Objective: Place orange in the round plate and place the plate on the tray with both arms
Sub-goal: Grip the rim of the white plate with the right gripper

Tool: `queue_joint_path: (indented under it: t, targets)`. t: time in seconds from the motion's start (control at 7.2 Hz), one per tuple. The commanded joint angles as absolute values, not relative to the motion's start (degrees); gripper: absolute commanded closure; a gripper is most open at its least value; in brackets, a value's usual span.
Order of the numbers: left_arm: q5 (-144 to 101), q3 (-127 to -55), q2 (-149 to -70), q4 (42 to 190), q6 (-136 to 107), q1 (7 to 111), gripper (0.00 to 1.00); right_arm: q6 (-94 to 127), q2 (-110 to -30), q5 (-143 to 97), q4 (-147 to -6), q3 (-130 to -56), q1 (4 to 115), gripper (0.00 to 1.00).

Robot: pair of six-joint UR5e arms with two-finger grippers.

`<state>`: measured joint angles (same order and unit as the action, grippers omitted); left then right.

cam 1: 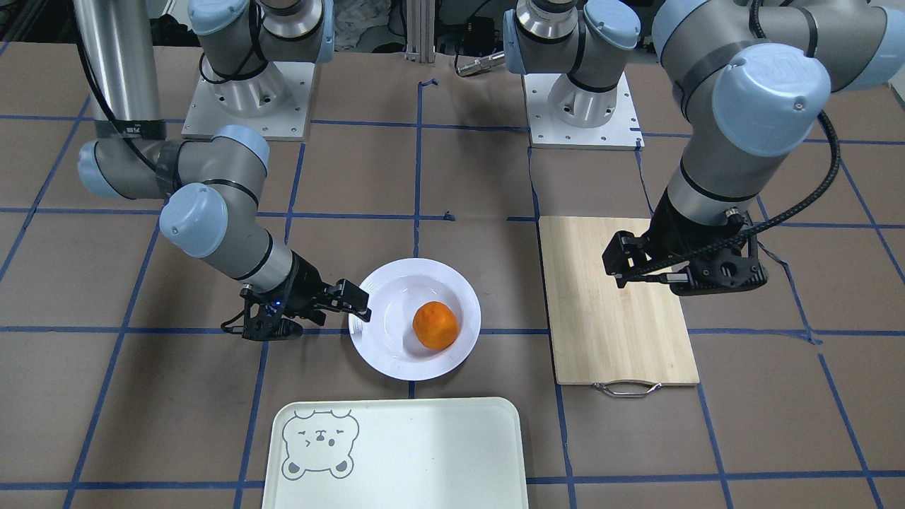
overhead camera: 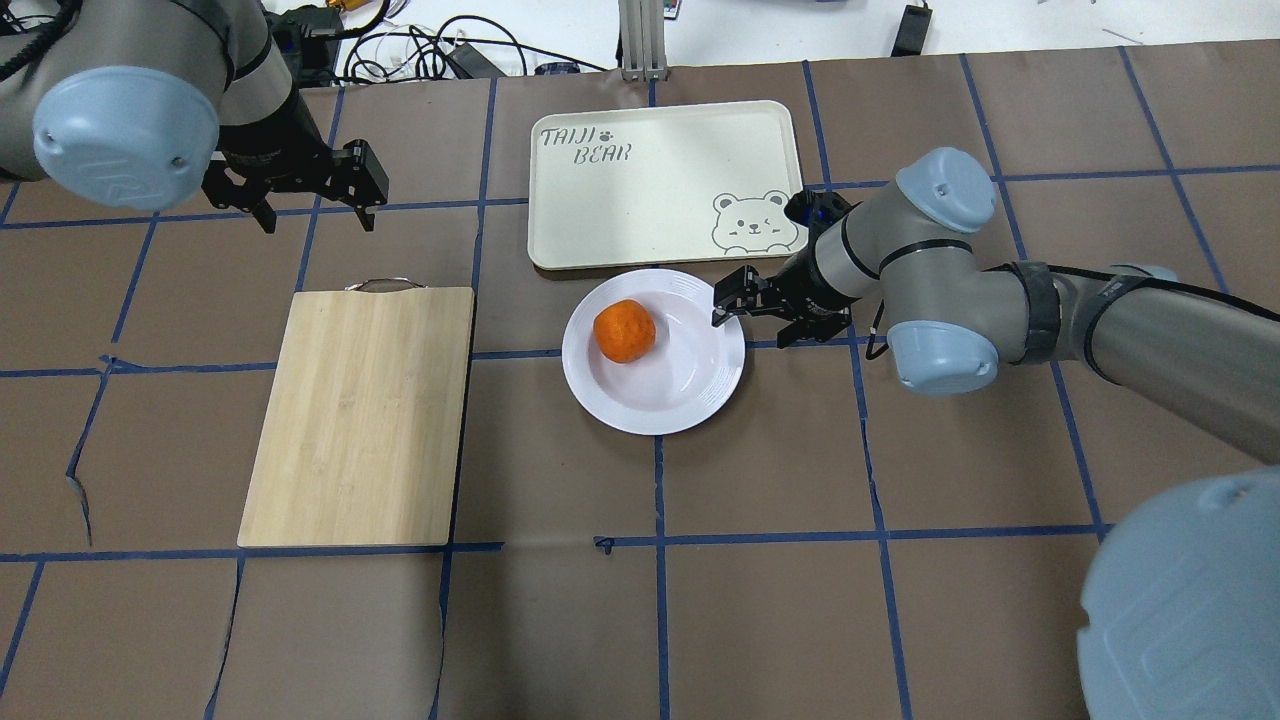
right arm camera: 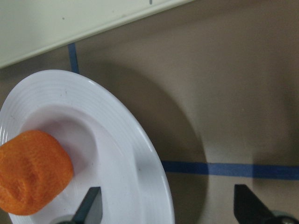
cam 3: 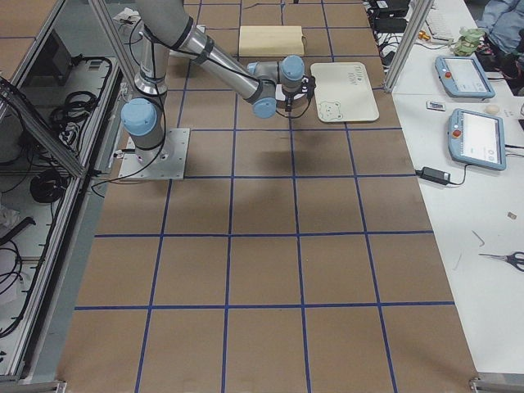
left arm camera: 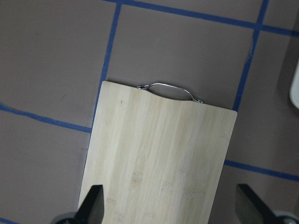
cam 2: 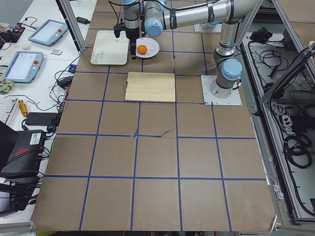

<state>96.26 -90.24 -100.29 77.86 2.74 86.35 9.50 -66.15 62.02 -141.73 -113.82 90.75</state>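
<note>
In the front-facing view the orange [cam 1: 435, 325] lies inside the round plate [cam 1: 463, 297], slightly off centre, so the first step looks done. The right pincer [cam 1: 355, 301] sits low at the plate's rim, and the tray [cam 1: 424, 452] waits just beside the plate, not touching it.

Overhead, the left pincer [overhead camera: 316, 212] hangs wide open and empty near the cutting board [overhead camera: 360, 420], well apart from the plate and apparently idle.

The right wrist view shows the jaws spread. One finger is over the rim and the other over the bare surface [right arm camera: 224, 116]. They grip nothing and seem lined up to pinch the rim.
</note>
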Motion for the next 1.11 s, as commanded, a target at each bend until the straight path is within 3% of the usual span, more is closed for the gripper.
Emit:
queue_joint_path:
  t: [0.0, 0.28, 0.56, 0.69, 0.83, 0.97]
  targets:
    - [89.62, -90.09, -97.83, 77.96, 4.57, 86.05, 0.0, 11.94, -64.25, 62.4, -145.7, -114.0, 94.46, 0.0]
    - [89.38, -90.79, -93.45, 86.5, 3.52, 86.04, 0.0, 13.36, -64.25, 62.23, -145.99, -114.17, 94.75, 0.05]
    - [89.3, -91.57, -89.66, 89.72, 3.34, 86.31, 0.0, 13.8, -64.16, 61.79, -145.73, -114.26, 94.83, 0.22]
    - [89.38, -93.32, -88.6, 89.82, 3.51, 85.96, 0.0, 15.71, -64.16, 62.05, -145.72, -114.26, 94.83, 0.34]
    - [89.3, -94.73, -88.42, 89.56, 3.52, 86.13, 0.0, 16.34, -64.25, 62.31, -145.81, -114.26, 94.92, 0.56]
    - [89.3, -94.92, -88.5, 88.95, 3.52, 86.05, 0.0, 16.35, -64.25, 62.75, -145.72, -114.17, 94.92, 0.7]
